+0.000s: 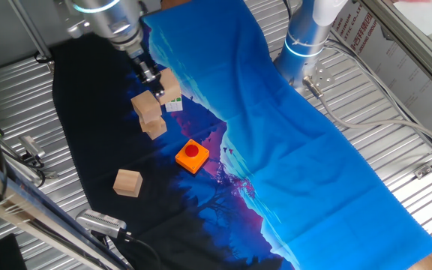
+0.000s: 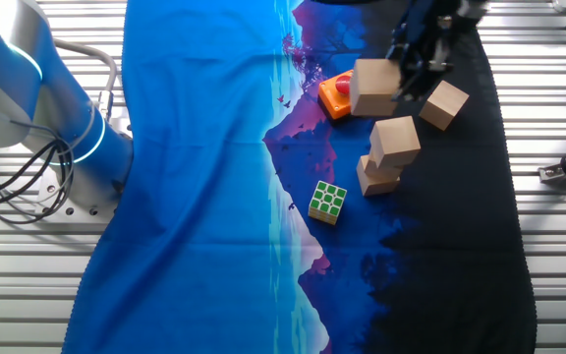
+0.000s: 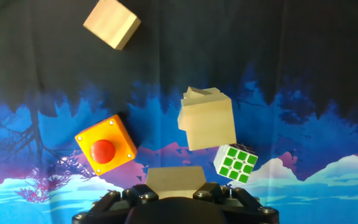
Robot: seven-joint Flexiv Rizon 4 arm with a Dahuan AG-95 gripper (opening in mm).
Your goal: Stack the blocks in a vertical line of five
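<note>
Gripper: closed on a block, held aloft.
Stack: two blocks, top one skewed; apparently at 7 o'clock of the held block.
Loose block: 7 o'clock of the stack.
Risk: skewed top could tip a third.

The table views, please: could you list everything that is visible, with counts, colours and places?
Stacked blocks: two, light tan wood, one on the other and slightly askew, on the dark part of the cloth.
Held block: one, light tan, in the air above and beside the stack.
Loose block: one, light tan, lying alone on the dark cloth.
Button box: one, orange with a red round button, beside the stack.
Puzzle cube: one, green and white, near the stack.
Cloth: one, blue and black printed, covering the table.
Second arm base: one, white and blue, at the cloth's edge.
Gripper: one, dark, closed on the held block.
</note>
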